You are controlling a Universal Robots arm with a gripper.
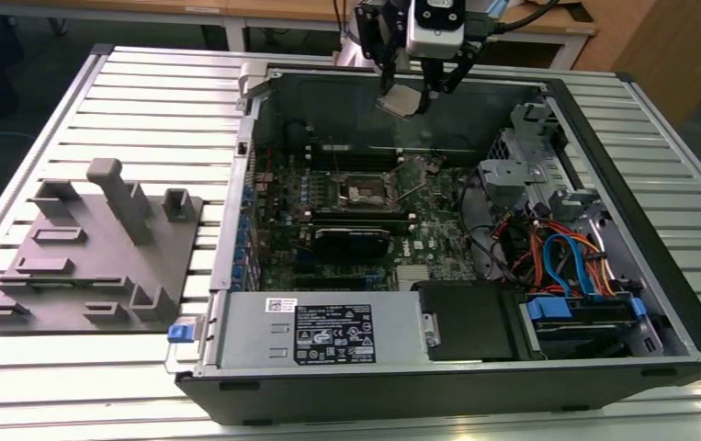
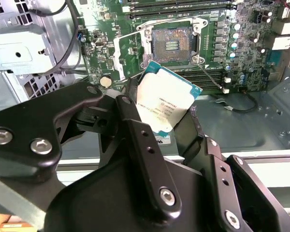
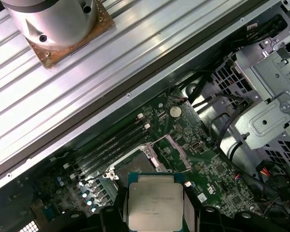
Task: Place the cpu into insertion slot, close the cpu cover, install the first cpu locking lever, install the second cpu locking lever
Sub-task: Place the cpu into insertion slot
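End effector (image 1: pixel 416 90) is clamped on the cpu (image 2: pixel 166 104), well above the open slot (image 2: pixel 173 43). It looks tilted, so I'd level it and match corners.

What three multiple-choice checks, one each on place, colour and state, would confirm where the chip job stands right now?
1. The small flat square cpu with the silver-grey metal top is:
A) already seated
B) held in the black end effector above the open black computer case
C) lying outside the case

2. The large flat motherboard inside the case is:
A) red
B) green
C) white

3. The square dark silver-rimmed insertion slot is:
A) uncovered and empty
B) holding a chip
C) shut under its cover

Answers:
1 B: the chip sits clamped in the end effector in both wrist views.
2 B: its surface reads green in every view.
3 A: bare contacts show in the second wrist view.
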